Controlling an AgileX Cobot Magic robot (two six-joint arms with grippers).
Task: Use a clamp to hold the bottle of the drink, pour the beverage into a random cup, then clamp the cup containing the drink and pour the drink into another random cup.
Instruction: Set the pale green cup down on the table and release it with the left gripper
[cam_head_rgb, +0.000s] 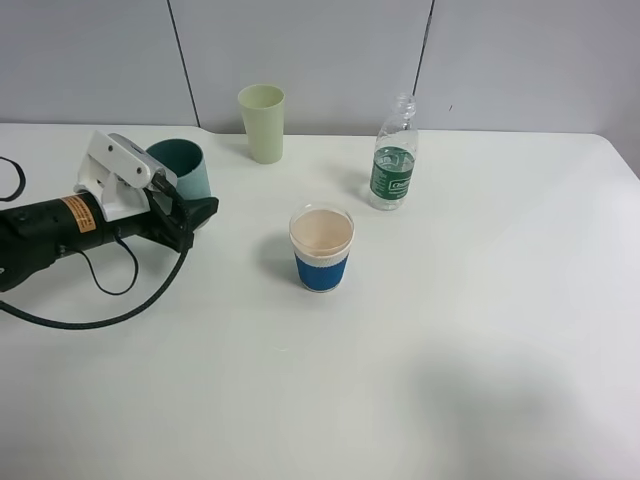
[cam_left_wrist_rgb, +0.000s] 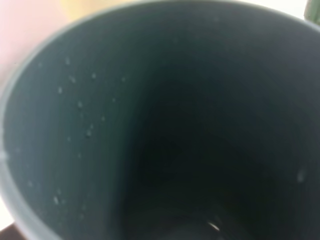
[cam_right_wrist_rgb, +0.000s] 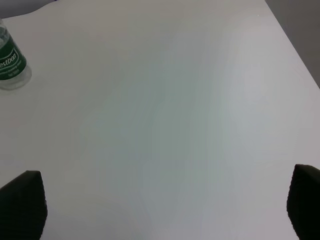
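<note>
The teal cup (cam_head_rgb: 187, 171) is in my left gripper (cam_head_rgb: 192, 214) at the left of the table, tilted with its mouth toward the wrist. The left wrist view is filled by the cup's dark inside (cam_left_wrist_rgb: 165, 130), which has droplets on its wall; the jaws are hidden there. The clear bottle (cam_head_rgb: 394, 160) with a green label stands upright and uncapped at the back, right of centre. It also shows in the right wrist view (cam_right_wrist_rgb: 10, 65). My right gripper (cam_right_wrist_rgb: 160, 205) is open and empty over bare table, out of the exterior high view.
A paper cup with a blue sleeve (cam_head_rgb: 322, 250) stands mid-table holding a pale beige drink. A pale yellow-green tumbler (cam_head_rgb: 262, 122) stands at the back, left of the bottle. A black cable (cam_head_rgb: 95, 320) loops on the table under the left arm.
</note>
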